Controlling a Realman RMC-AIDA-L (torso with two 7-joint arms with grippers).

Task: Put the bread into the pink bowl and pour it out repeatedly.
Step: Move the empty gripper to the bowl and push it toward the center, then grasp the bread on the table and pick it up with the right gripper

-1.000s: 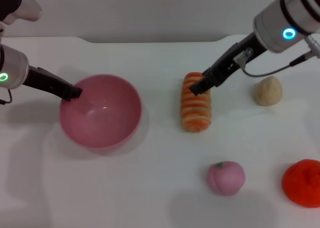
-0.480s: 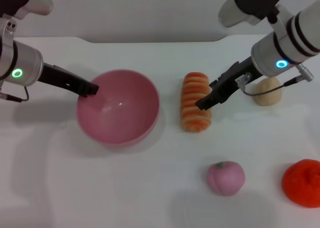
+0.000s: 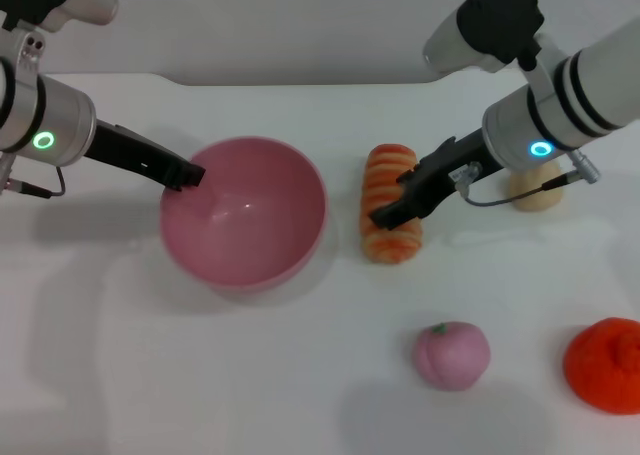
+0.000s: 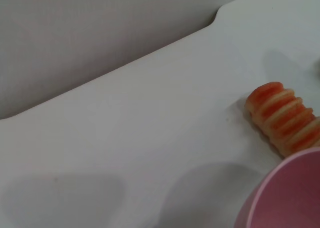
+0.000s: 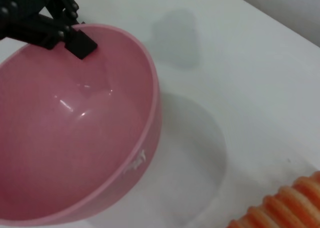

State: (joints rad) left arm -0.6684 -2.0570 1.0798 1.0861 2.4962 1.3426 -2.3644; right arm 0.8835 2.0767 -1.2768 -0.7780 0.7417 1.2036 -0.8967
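Note:
The pink bowl is held up left of centre above the white table, its rim tipped a little. My left gripper is shut on its far-left rim, and the right wrist view shows that same left gripper clamped over the edge of the bowl. The bread, striped orange and cream, lies lengthwise on the table just right of the bowl. My right gripper reaches in from the right and sits over the loaf's near half. The left wrist view shows the bread beside the bowl's rim.
A beige egg-shaped lump sits right of the bread, partly behind my right arm. A small pink peach-like ball and an orange fruit lie at the front right. The table's back edge meets a grey wall.
My left gripper has pulled the bowl to the right, closer to the bread. My right gripper has moved from the loaf's far end down over its near half. The bread has stayed put.

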